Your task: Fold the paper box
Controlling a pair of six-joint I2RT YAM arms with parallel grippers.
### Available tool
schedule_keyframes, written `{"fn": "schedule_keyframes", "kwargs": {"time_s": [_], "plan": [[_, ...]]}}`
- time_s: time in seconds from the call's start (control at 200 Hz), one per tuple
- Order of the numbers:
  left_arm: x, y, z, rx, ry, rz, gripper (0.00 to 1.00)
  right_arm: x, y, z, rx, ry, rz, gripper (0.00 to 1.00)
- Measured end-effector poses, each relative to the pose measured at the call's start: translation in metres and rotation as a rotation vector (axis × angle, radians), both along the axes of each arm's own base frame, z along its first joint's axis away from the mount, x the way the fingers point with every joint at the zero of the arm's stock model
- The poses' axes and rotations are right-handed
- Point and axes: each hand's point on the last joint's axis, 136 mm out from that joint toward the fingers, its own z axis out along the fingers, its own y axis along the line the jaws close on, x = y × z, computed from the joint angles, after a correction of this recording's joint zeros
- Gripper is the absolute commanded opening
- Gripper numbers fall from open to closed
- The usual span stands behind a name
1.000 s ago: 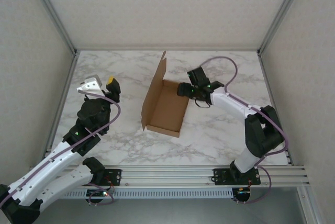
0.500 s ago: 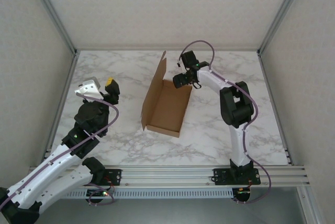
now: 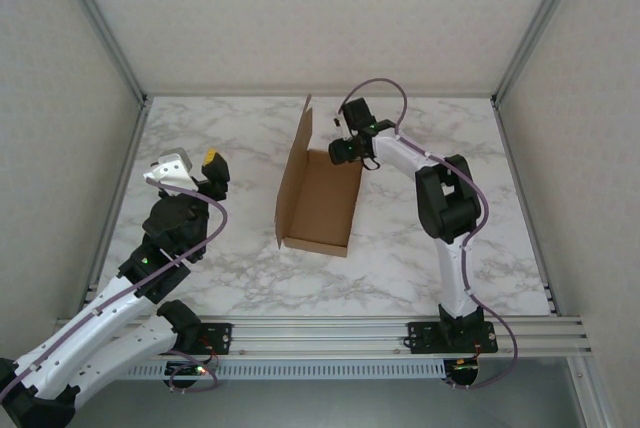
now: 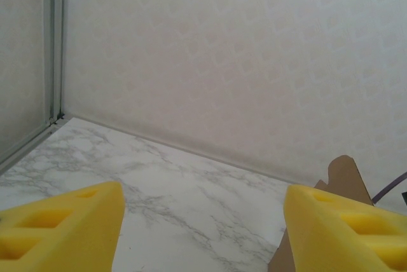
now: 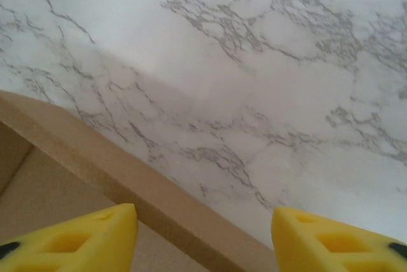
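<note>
1 paper box [image 3: 320, 203] lies at the centre of the marble table [image 3: 390, 268], its left flap upright and nothing inside. There are 2 grippers. The left gripper [image 3: 192, 162], at frame left, is spread and holds nothing. The right gripper [image 3: 338, 152] is spread astride the box's far wall, having moved there from its right side.

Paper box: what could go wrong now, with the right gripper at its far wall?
1. The right gripper has open jaws straddling the far wall; closing may crease it or drag the paper box, since the left gripper hovers far away, holding nothing.
2. The tall side flap stands upright unsupported and might tip over.
</note>
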Motion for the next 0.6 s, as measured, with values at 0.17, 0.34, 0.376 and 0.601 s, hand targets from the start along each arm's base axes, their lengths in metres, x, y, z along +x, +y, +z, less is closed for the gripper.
{"fn": "schedule_keyframes", "kwargs": {"time_s": [0.17,0.34,0.376,0.601], "plan": [[0.0,0.0,0.0,0.0,0.001,0.0,0.68,-0.013,-0.019,-0.001,0.021,0.002,-0.116,0.42],[0.001,0.0,-0.001,0.0,0.003,0.0,0.68,-0.036,-0.056,-0.009,0.029,0.051,-0.304,0.41],[0.001,-0.001,-0.002,0.0,0.005,0.0,0.68,-0.04,-0.062,-0.012,0.03,0.062,-0.339,0.41],[0.004,-0.003,-0.006,0.009,0.019,-0.001,0.68,-0.091,-0.091,-0.04,0.067,0.18,-0.556,0.4]]}}
